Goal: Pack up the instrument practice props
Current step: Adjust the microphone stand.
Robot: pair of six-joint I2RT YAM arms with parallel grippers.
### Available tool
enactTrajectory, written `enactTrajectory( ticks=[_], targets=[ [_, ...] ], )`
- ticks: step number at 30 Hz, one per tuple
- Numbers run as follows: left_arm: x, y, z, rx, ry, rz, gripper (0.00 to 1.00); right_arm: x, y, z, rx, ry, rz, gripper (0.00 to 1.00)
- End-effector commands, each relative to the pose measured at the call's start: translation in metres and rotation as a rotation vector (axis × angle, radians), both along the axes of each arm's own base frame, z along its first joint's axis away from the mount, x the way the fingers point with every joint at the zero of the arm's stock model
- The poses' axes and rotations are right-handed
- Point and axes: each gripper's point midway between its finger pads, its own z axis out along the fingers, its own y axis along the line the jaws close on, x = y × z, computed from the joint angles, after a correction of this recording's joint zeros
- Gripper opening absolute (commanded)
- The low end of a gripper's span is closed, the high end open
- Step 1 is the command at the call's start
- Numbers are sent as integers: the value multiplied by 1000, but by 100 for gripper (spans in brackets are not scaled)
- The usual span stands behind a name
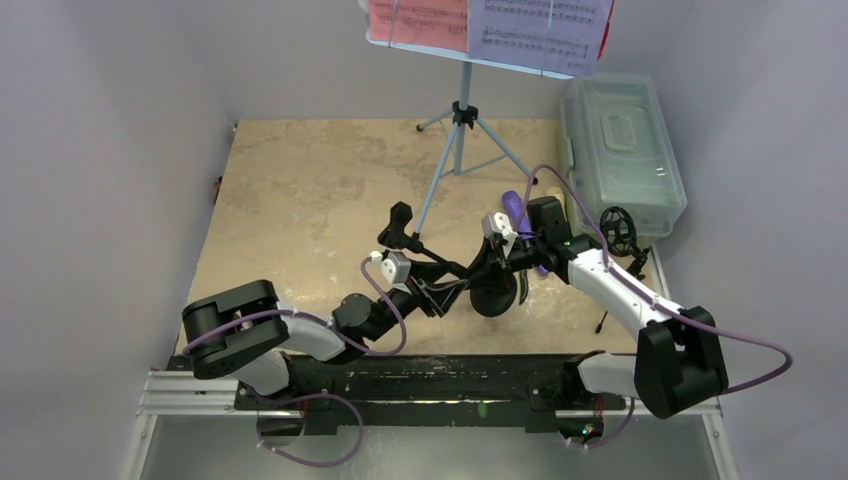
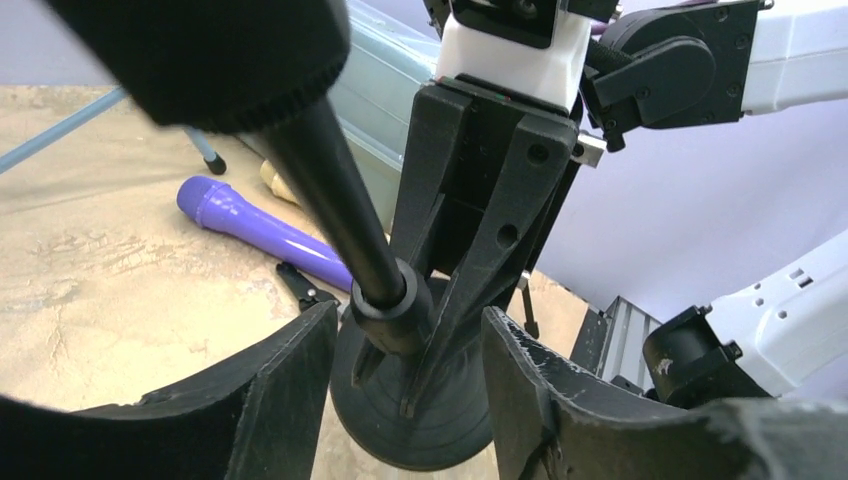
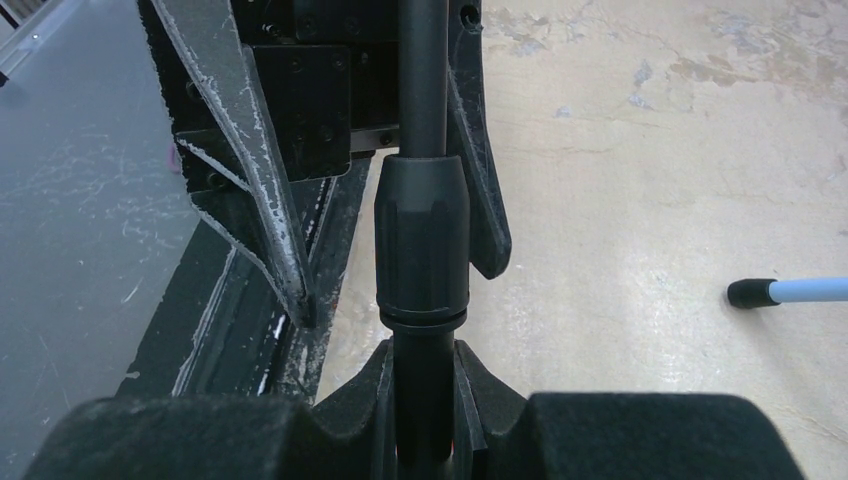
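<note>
The black round-base pole (image 1: 430,250) is tilted, its base (image 1: 493,298) off the table and its clip end (image 1: 400,215) pointing back left. My right gripper (image 3: 423,350) is shut on the pole just below its collar (image 3: 422,240). My left gripper (image 2: 405,315) is open, with a finger (image 2: 270,390) on each side of that collar and a gap showing. The purple microphone (image 2: 260,230) lies on the table behind, with the cream microphone (image 2: 275,180) partly hidden beyond it. At the back stands the light-blue music desk (image 1: 520,62), holding a red page (image 1: 415,18) and a light-purple page (image 1: 540,25).
The translucent grey-green box (image 1: 622,150) sits lid shut at the back right. A black mic tripod (image 1: 618,232) stands in front of it, by my right arm. The music stand's tripod legs (image 1: 460,130) spread over the back middle, one foot (image 3: 745,292) near the pole.
</note>
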Motion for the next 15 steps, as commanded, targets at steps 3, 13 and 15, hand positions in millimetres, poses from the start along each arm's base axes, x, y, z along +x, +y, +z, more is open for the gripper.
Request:
enactTrajectory(
  ticks=[3,13,15],
  targets=[
    [-24,35,64,-247,-134,-39,59,4,3,37,75,-95,29,0],
    [-35,105,91,-355,-187,78,80,5,3,35,71,-93,24,0],
    [-34,117,100,-391,-193,110,81,5,3,34,70,-92,24,0]
  ],
)
